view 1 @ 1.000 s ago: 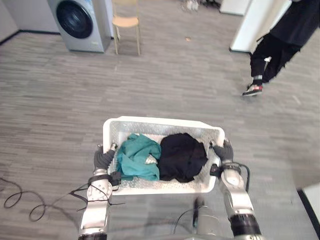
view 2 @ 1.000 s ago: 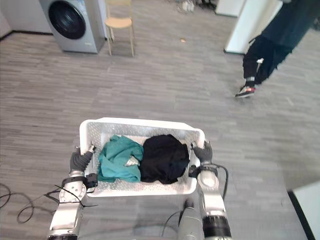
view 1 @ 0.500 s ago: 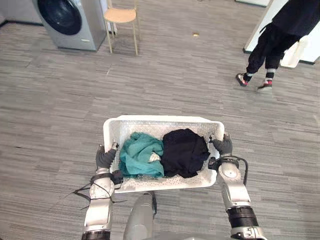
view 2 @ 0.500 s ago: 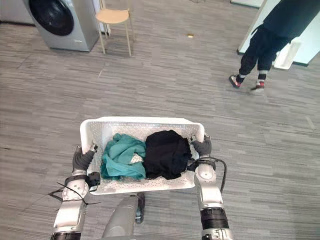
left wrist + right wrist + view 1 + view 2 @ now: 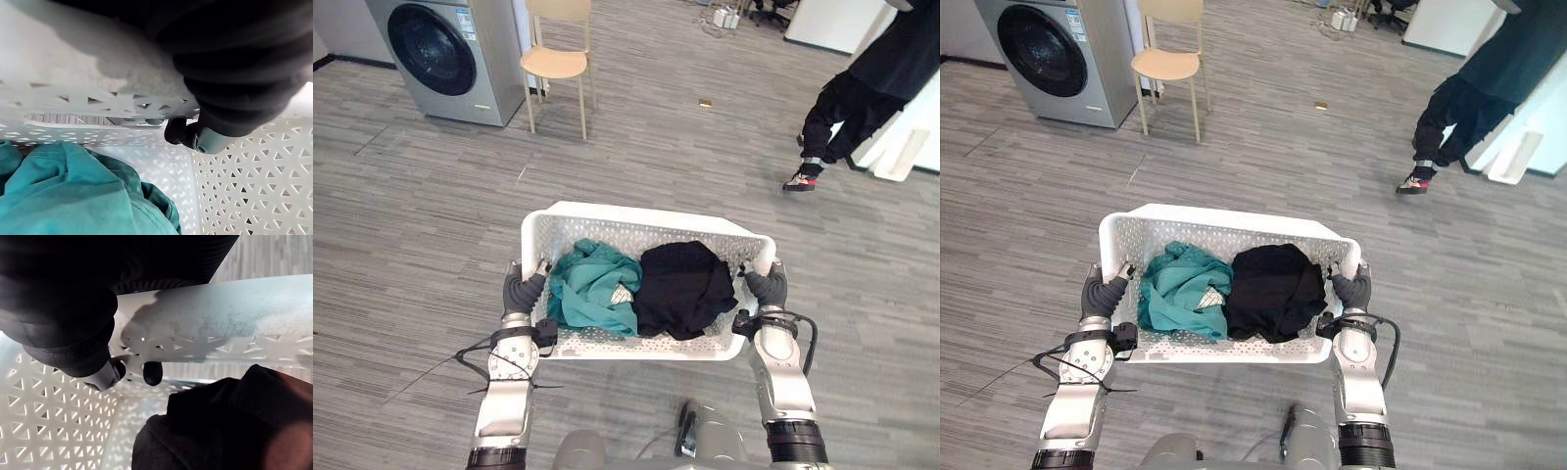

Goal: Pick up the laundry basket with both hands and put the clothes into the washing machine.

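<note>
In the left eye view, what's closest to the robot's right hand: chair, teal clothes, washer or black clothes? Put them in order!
1. Black clothes, right half of the basket, beside the right hand.
2. Teal clothes, its left half.
3. Chair, far across the floor.
4. Washer, left of the chair.

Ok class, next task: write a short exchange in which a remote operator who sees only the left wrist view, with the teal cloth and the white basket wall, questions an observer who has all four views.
Operator: Is the other side held too?
Observer: Yes, the right hand has its fingers curled over the right rim of the laundry basket.
Operator: Anything in there besides the teal cloth?
Observer: A black garment lies beside it, on the robot's right.
Operator: Where is the washing machine?
Observer: The washing machine stands across the floor, ahead and to the left.
</note>
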`<state>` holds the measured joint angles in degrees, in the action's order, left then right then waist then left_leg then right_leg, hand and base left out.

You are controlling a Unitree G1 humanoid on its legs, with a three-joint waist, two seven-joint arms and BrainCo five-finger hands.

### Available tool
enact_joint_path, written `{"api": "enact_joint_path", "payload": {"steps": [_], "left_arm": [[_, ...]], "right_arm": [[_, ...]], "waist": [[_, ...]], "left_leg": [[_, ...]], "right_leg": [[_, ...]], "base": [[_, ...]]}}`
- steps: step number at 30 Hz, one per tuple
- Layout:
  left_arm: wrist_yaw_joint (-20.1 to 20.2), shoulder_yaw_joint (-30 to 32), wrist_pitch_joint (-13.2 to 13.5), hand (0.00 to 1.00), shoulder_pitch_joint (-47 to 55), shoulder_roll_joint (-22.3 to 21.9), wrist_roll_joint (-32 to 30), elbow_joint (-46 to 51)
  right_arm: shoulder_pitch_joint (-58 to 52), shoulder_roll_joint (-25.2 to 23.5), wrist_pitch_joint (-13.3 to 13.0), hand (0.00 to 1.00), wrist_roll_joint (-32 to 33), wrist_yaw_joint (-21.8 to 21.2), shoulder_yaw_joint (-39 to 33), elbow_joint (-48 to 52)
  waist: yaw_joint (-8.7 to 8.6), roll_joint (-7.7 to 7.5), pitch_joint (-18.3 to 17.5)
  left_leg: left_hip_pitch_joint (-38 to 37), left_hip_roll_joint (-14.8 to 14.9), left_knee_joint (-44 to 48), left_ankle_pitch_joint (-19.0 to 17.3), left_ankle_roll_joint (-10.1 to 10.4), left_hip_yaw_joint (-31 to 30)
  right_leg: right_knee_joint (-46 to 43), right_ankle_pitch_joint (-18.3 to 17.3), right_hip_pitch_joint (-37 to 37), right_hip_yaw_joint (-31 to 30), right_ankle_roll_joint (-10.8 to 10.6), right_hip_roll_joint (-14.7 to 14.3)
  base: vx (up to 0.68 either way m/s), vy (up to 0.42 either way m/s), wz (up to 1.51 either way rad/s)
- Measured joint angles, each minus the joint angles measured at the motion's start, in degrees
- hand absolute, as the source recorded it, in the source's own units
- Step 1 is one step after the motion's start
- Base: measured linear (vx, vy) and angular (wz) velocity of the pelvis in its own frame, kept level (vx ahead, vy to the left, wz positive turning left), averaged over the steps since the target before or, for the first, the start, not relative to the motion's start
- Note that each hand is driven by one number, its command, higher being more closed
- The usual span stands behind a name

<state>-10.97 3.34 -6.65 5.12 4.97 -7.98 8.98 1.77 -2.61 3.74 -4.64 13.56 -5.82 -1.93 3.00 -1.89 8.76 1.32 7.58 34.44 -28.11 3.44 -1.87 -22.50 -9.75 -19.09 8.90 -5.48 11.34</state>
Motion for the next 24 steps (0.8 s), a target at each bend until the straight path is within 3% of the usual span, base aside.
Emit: {"api": "enact_joint_path", "payload": {"steps": [1, 2, 3, 4, 5, 6, 7, 8, 10, 11, 12, 13, 14, 15, 16, 17, 18, 24], "left_arm": [[-0.3, 0.0, -0.2, 1.0, 0.1, 0.0, 0.0, -1.0], [-0.5, 0.1, -0.4, 1.0, 1.1, 0.0, -0.2, -1.3], [-0.5, 0.0, -0.4, 1.0, 1.3, -0.2, -0.5, -1.2], [-0.4, 0.0, -0.4, 1.0, 2.0, -1.7, -0.5, -1.1], [-0.4, 0.5, -0.4, 1.0, 3.2, -3.0, -0.4, -0.7], [-0.4, 1.0, -0.4, 1.0, 3.8, -3.4, -0.4, -0.6], [-0.4, 1.1, -0.4, 1.0, 4.1, -3.7, -0.4, -0.6], [-0.3, 0.4, -0.3, 1.0, 3.9, -3.7, -0.4, -0.5], [-0.2, -0.2, -0.3, 1.0, 3.9, -3.7, -0.4, -0.5], [-0.2, -0.2, -0.3, 1.0, 3.9, -3.7, -0.4, -0.5], [-0.2, -0.3, 0.0, 1.0, 3.8, -3.6, -0.4, -0.5], [-0.3, -0.3, 0.3, 1.0, 3.8, -3.6, -0.4, -0.5], [-0.4, -0.4, 0.7, 1.0, 3.9, -3.6, -0.1, -0.6], [-0.7, -0.4, 0.7, 1.0, 4.5, -2.9, 0.2, -0.8], [-0.7, -0.4, 0.7, 1.0, 4.9, -2.1, 0.2, -0.8], [-0.8, -0.4, 0.7, 1.0, 4.9, -1.5, 0.2, -0.6], [-0.6, -2.6, 1.3, 1.0, 4.6, -1.9, 0.4, -3.3], [-0.4, -2.6, 1.3, 1.0, 4.6, -1.9, 0.4, -3.3]], "right_arm": [[-0.8, -0.5, 0.3, 1.0, 0.0, 0.0, 0.1, 0.0], [-2.4, -1.6, 0.4, 1.0, 0.0, 0.0, 0.4, 0.0], [-2.9, -1.7, 0.4, 1.0, 0.0, 0.0, 0.5, 0.4], [-3.4, 0.0, 0.4, 1.0, 0.0, 0.0, 1.1, 1.2], [-3.1, 0.7, 0.6, 1.0, 0.0, 0.0, 1.8, 1.7], [-3.1, 0.6, 0.7, 1.0, 0.1, 0.0, 2.2, 2.1], [-3.4, 0.5, 0.8, 1.0, 0.0, 0.3, 2.2, 2.3], [-3.5, 0.6, 0.9, 1.0, 0.0, 0.5, 1.6, 2.3], [-3.4, 0.8, 0.9, 1.0, 0.0, 0.9, 1.1, 2.4], [-3.4, 0.7, 0.9, 1.0, 0.0, 0.9, 1.1, 2.6], [-3.1, 0.8, 0.8, 1.0, -0.1, 1.0, 1.1, 2.5], [-2.8, 1.0, 0.4, 1.0, -0.1, 1.0, 1.1, 2.3], [-1.4, 1.4, 0.0, 1.0, -0.2, 1.0, 1.0, 0.8], [-0.9, 0.2, 0.1, 1.0, -0.4, 1.0, 1.1, -1.3], [-1.3, -0.7, 0.2, 1.0, -0.4, 1.0, 1.1, -1.3], [-1.6, -1.6, 0.1, 1.0, -0.5, 1.0, 0.7, -0.9], [-5.6, -1.3, -1.1, 1.0, -0.4, 0.4, -0.5, -0.6], [-6.6, -1.3, -1.6, 1.0, -0.3, 0.4, -0.6, -0.7]], "waist": [[-0.02, -0.35, -0.2], [-0.03, -0.73, -0.9], [-0.84, -0.77, -1.4], [-0.83, 2.02, -2.0], [1.08, 4.65, -2.5], [1.76, 5.36, -2.5], [2.11, 6.11, -2.9], [1.59, 5.85, -2.7], [0.8, 3.94, -2.2], [0.89, 3.2, -2.3], [0.83, 2.28, -2.4], [0.8, 1.96, -2.6], [0.96, 2.1, -2.6], [2.6, 0.69, -2.8], [2.45, 0.01, -3.4], [1.08, -0.71, -3.8], [-0.72, -3.88, -7.3], [-0.71, -3.64, -7.2]], "left_leg": [[-1.9, 1.5, -0.7, -1.2, 1.2, -0.2], [-5.4, 3.8, -0.1, -1.5, 2.8, 0.6], [-3.7, 5.3, 4.7, -0.6, 3.5, 0.3], [2.1, 10.4, 17.2, 3.9, -1.1, 0.2], [6.3, 14.1, 26.3, 13.4, -4.8, 0.5], [7.6, 15.1, 29.1, 19.4, -4.4, 0.1], [10.9, 15.2, 33.4, 21.2, -1.8, -1.9], [13.2, 14.3, 34.6, 18.9, 0.1, -2.2], [15.0, 12.2, 29.1, 14.5, 1.1, -0.1], [15.0, 11.2, 23.7, 12.7, 1.4, 1.4], [14.9, 9.0, 12.5, 11.9, 1.7, 2.3], [14.7, 7.5, 5.3, 12.2, 1.7, 1.9], [14.3, 5.0, -6.4, 14.9, 1.7, 0.8], [11.5, 3.8, -8.6, 18.9, 2.1, 1.4], [10.2, 3.2, -9.6, 19.2, 1.9, 2.1], [9.5, 2.3, -10.0, 19.2, 1.7, 2.2], [4.4, -2.7, -19.4, 21.0, 1.2, 3.6], [4.4, -2.8, -20.0, 20.9, 1.2, 3.8]], "right_leg": [[0.1, 0.4, 1.0, -0.8, 0.5, -0.5], [-3.0, 2.4, 2.3, 0.1, -0.2, -1.5], [-4.7, 3.6, 2.6, 1.6, -1.1, -1.9], [-7.7, 2.2, 3.2, 3.5, 0.5, -5.3], [-8.0, 0.7, 4.2, 2.2, 2.6, -9.4], [-7.4, 0.4, 4.9, 1.2, 3.5, -10.9], [-4.7, 0.2, 6.9, 0.8, 3.9, -12.3], [-1.9, 0.4, 9.2, 0.8, 4.2, -12.6], [4.3, 0.9, 15.1, -0.4, 5.0, -12.4], [6.8, 0.9, 17.5, -1.1, 5.1, -12.4], [9.3, 0.9, 20.1, -1.2, 5.1, -11.9], [9.9, 0.9, 20.8, -1.1, 5.0, -11.6], [10.0, 0.9, 21.8, -1.3, 4.8, -11.6], [9.9, 1.0, 23.0, -2.9, 4.0, -10.6], [9.8, 1.2, 23.3, -3.0, 3.3, -10.1], [9.4, 2.0, 23.8, -2.5, 2.0, -9.0], [18.5, 7.5, 20.8, -2.5, -0.4, -3.5], [18.5, 7.2, 20.5, -2.5, 0.1, -3.3]], "base": [[0.65, -0.543, 0.6], [0.48, -0.415, 0.59], [0.68, -0.636, 0.58], [0.55, -0.457, -0.15], [0.51, -0.433, -0.69], [0.52, -0.3, -1.12], [0.52, -0.233, -0.63], [0.62, -0.264, -0.3], [0.51, -0.2, -0.09], [0.48, -0.106, -0.14], [0.46, -0.056, -0.09], [0.42, 0.043, -0.13], [0.44, 0.145, -0.64], [0.35, 0.134, -0.67], [0.35, 0.114, -0.33], [0.14, 0.025, 0.17], [0.14, 0.025, 0.22], [0.0, 0.0, 0.0]]}}
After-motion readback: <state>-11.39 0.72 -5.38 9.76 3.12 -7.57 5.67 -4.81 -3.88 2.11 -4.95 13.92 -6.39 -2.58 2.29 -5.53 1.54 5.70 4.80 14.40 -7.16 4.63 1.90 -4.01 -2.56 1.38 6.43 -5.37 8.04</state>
